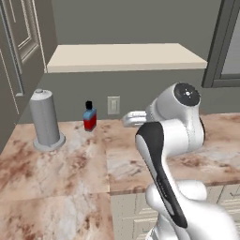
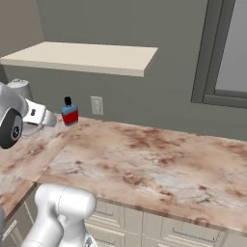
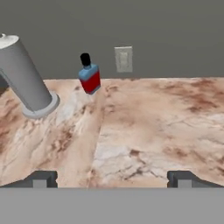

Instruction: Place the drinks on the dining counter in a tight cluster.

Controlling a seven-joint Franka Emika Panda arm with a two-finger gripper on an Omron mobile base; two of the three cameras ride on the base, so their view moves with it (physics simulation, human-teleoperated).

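At the far wall of the bench (image 3: 144, 127), the small red-and-blue container (image 3: 89, 75) is seen upright, right of the grey cylinder (image 3: 26, 78); the fingers (image 3: 41, 178) are spread wide, empty.

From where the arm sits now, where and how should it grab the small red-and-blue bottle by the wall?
Grip the red-and-blue bottle across its wide red-and-blue body, not the narrow dark cap. It stands upright near the wall, so come in level from the front, over the open counter. The grey cylinder stands apart to one side. The hand is open and faces it.
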